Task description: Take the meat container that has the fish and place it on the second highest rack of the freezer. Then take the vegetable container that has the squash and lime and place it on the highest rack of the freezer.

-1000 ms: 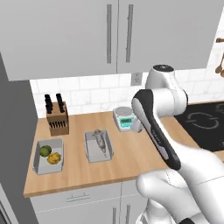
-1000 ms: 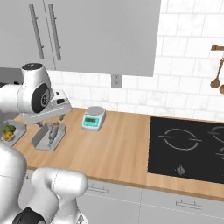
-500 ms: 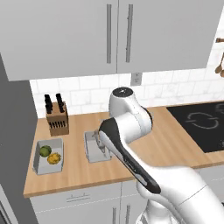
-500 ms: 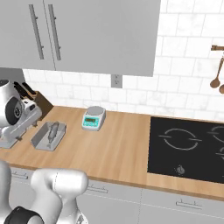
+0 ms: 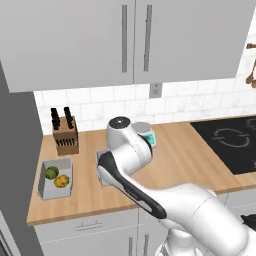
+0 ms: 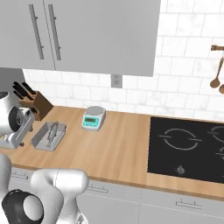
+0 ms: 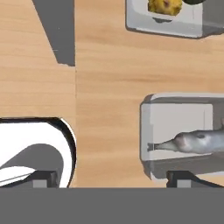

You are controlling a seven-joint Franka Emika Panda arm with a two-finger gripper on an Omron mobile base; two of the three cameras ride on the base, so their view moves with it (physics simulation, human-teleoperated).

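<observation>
The arm's fingers (image 7: 113, 178) stand wide apart above the wooden tabletop (image 7: 109, 87), gripping nothing. The fish (image 7: 197, 142) lies in its grey tray (image 6: 48, 135); squash (image 5: 62, 181) and lime (image 5: 51, 172) share the neighbouring container (image 5: 45, 192).

Fish (image 6: 52, 130) in tray (image 6: 40, 141) on counter (image 6: 118, 148); scale (image 6: 93, 118) right; knife block (image 5: 65, 137) behind; squash (image 5: 61, 181), lime (image 5: 51, 172) tray (image 5: 46, 192) left.
</observation>
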